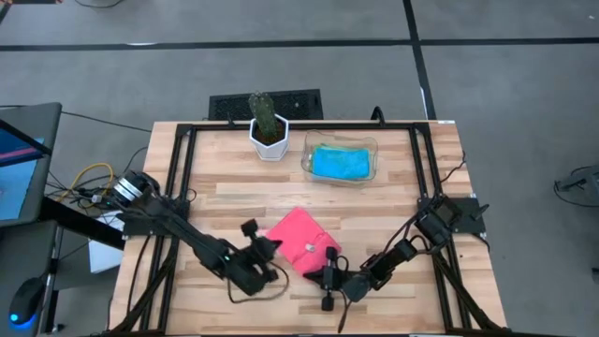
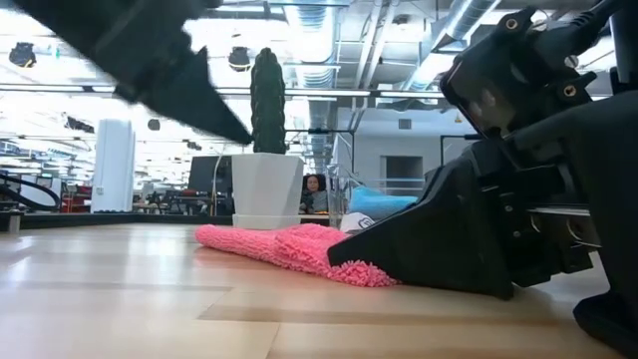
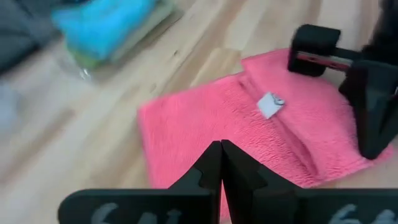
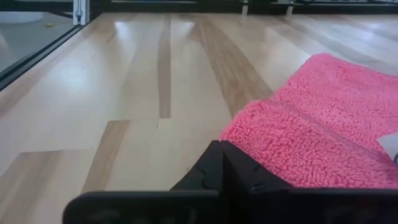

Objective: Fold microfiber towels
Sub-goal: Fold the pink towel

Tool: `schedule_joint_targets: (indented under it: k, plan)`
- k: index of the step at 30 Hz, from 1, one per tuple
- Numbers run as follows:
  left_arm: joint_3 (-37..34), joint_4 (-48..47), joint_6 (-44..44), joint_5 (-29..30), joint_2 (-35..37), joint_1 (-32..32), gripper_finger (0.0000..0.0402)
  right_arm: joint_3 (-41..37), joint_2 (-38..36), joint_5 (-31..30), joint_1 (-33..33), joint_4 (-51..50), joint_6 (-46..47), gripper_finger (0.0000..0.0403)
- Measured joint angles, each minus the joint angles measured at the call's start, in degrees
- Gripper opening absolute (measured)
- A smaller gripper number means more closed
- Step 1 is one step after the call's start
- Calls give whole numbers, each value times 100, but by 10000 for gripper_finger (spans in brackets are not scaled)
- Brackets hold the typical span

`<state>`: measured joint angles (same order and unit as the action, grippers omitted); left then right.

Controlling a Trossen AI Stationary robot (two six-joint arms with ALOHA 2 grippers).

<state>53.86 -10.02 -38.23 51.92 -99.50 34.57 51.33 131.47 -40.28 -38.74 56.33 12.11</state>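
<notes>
Right gripper [image 1: 329,278] closed, touching pink towel [image 1: 301,241] edge; left gripper [image 1: 271,245] closed, empty

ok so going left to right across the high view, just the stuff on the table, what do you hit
left gripper, shut → cactus in its white pot → pink towel → clear tray holding the turquoise towel → right gripper, shut, low at the pink towel's corner; it overlaps the towel and tray left to right, so its place is loose

The hot pink square microfiber towel [image 1: 301,241] looks nubby, looped and matt. The pale planked wooden counter [image 1: 225,187] shows a smooth, faint sheen. The clear plastic tray [image 1: 372,161] glints glossy around a fluffy turquoise blue cloth [image 1: 341,163]. The white faceted pot [image 1: 270,142] looks smooth.
</notes>
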Motion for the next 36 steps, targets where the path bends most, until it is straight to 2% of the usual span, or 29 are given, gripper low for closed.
schedule_joint_targets:
  k: [5, 8, 11, 14, 20, 24, 30, 36]
  plan:
    - [-1772, 2757, -815, -138, 262, -88, 0, -7, -76, 48, 54, 19, -118, 42]
    - [-2334, 3403, -1225, -599, 176, -199, 10, -13, -109, 53, 61, -7, -155, 46]
    - [-2520, 3451, -1681, -418, -31, -217, 34, -15, -109, 47, 68, 26, -167, 46]
    - [-2496, 3503, -1753, -293, -394, -248, 54, -15, -111, 34, 70, 24, -159, 46]
    - [-2107, 3591, -1849, -188, -1046, -280, 61, -13, -133, -5, 50, 52, -145, 47]
    - [-2017, 3454, -1936, -109, -978, -189, 52, -4, -321, -16, 37, -4, -165, 47]
    - [-2009, 3351, -1766, -758, -721, -151, 38, -4, -676, -47, -28, -366, -202, 47]
    - [-1989, 3381, -1481, -828, -726, -162, 63, -7, -1024, -47, -79, -705, -208, 47]
